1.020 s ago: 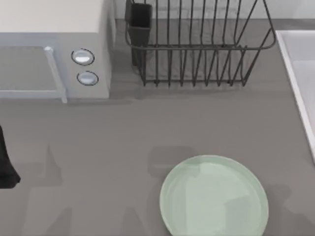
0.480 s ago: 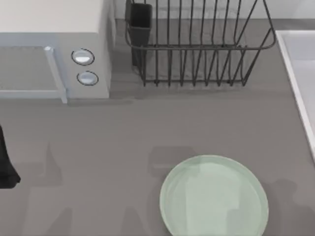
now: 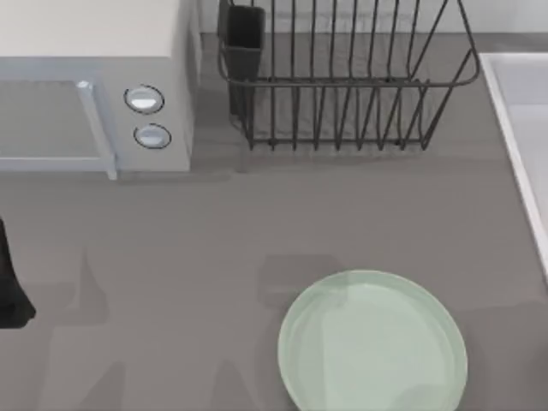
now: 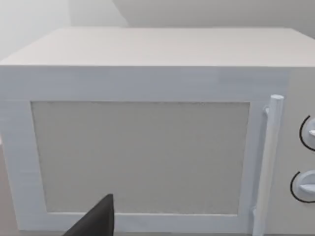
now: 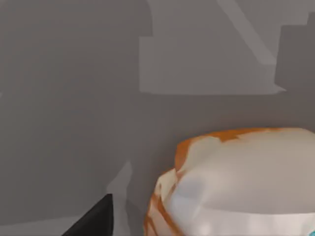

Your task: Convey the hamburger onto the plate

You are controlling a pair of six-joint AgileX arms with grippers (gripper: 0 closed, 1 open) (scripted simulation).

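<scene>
One plate (image 3: 373, 342), one microwave (image 3: 94, 86), one wire dish rack (image 3: 342, 77) and one hamburger (image 5: 236, 184) are to be counted. The hamburger is a rounded lump, glossy pale cream over most of its surface with orange-tan patches along its edges; it sits right up against the right wrist camera, above grey table (image 3: 214, 248), and how it stands to the plate cannot be told. The plate is large, round, pale green and glossy with a low raised rim, lying near the table's front, right of centre, with nothing on it. The rack stands at the back with a dark cup-like holder (image 3: 244, 38) at its left end. The microwave, door shut, has two round knobs (image 3: 144, 99). A dark piece of my left arm (image 3: 10, 282) sits at the table's left edge. One dark fingertip (image 5: 93, 221) shows beside the hamburger, another (image 4: 96, 221) before the microwave; whether either gripper is spread or pinching cannot be told
</scene>
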